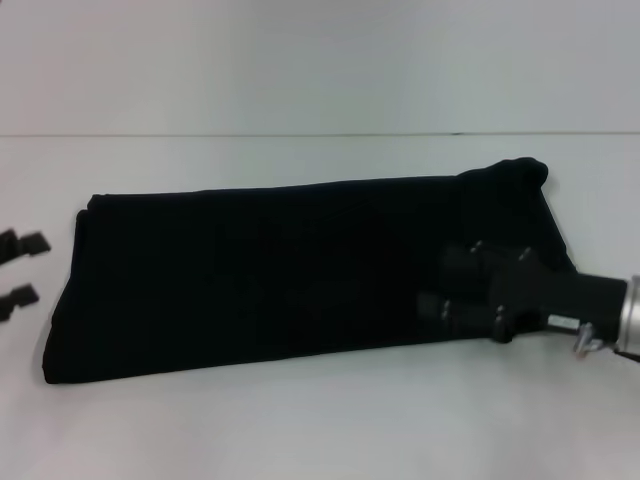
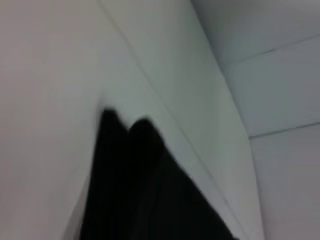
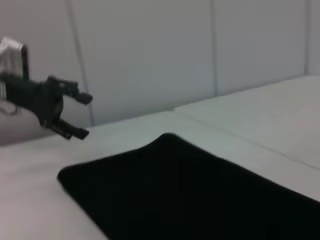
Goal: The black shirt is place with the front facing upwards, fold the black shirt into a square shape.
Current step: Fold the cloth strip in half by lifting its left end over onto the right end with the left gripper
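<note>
The black shirt (image 1: 250, 270) lies on the white table (image 1: 300, 420) as a long folded band running left to right, with no lettering showing. Its right end bunches up a little at the far corner. My right gripper (image 1: 440, 283) sits low over the shirt's right end, fingers apart, with nothing visibly pinched. Just off the shirt's left end my left gripper (image 1: 20, 270) hovers open and empty. The right wrist view shows the shirt (image 3: 190, 195) and, beyond it, the left gripper (image 3: 84, 116) with spread fingers. The left wrist view shows only a shirt end (image 2: 145, 200).
The white table surface (image 1: 320, 80) stretches all around the shirt, with a seam line (image 1: 300, 134) running across behind it. A pale wall (image 3: 150, 50) rises beyond the table in the right wrist view.
</note>
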{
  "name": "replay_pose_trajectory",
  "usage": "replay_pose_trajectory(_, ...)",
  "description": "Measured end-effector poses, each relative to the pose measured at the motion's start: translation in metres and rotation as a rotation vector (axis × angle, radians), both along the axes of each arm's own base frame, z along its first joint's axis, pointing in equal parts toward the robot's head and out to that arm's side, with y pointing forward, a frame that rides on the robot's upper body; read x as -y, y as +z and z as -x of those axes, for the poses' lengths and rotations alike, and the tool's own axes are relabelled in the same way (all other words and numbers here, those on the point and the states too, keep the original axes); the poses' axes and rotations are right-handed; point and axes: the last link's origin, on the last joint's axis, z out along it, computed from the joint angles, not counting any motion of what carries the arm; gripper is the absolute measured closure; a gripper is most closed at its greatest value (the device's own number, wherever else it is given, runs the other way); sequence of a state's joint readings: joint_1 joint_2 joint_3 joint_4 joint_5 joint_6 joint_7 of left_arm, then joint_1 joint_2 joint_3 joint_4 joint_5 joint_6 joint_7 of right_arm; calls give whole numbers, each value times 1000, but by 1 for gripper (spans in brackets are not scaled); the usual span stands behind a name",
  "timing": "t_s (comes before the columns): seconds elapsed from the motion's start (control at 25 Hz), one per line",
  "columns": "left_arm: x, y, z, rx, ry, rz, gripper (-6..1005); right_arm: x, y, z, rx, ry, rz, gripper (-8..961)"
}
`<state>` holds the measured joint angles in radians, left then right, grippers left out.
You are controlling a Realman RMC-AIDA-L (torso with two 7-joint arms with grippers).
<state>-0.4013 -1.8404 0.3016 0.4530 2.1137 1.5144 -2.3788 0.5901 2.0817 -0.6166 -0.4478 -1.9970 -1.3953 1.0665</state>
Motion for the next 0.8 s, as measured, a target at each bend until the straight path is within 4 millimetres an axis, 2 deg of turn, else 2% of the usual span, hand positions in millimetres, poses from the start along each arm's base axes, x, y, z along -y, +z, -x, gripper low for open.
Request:
replay_pose_trajectory(0.12,16,-2,5,30,53,52,90,3,-10,1,31,50,-8,177)
replay_pose_trajectory(0.32,32,-8,14,76,149,116,90,-1,-11,3,48,58,-16,176)
replay_pose_trajectory(0.8,37,-24,21,116,261,163,90,-2,-11,0,63,51,-27,176)
